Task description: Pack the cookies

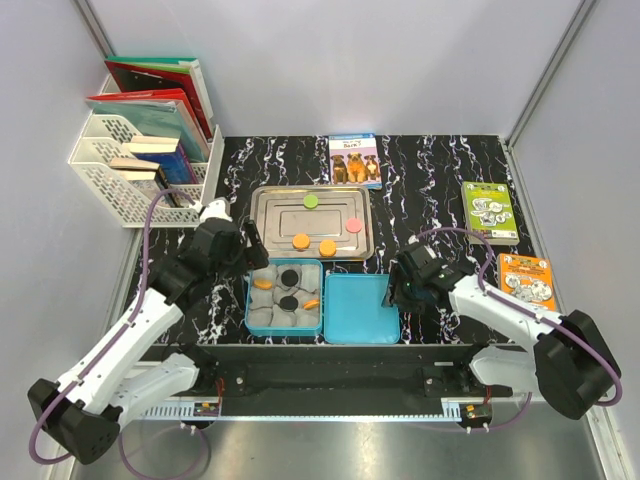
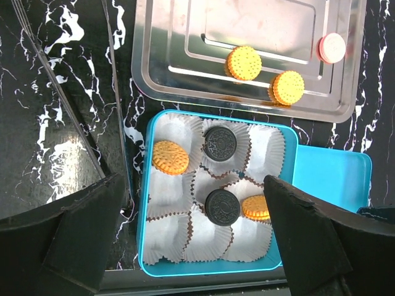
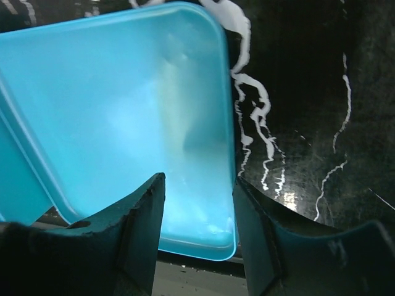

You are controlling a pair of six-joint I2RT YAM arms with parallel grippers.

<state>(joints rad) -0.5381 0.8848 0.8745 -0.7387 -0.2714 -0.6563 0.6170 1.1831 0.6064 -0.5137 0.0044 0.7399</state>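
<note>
Left gripper [image 2: 191, 191] is wide open over the blue box [image 2: 154, 246], which holds four cookies [image 2: 168, 157]. Four more sit on the steel tray [image 1: 262, 200] at the box's 12 o'clock. Right gripper [image 3: 199, 185] is half-narrowed astride the 3 o'clock rim of the lid [image 3: 123, 92], not clamped, with black table [image 3: 296, 123] past that rim.

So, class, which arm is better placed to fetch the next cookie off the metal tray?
Left: left pincer hangs open over the box, next to the tray; right pincer straddles the lid's edge.

Shiny metal tray [image 2: 259, 24], glossy plastic box [image 2: 203, 269], paper cups [image 2: 170, 237]
</note>
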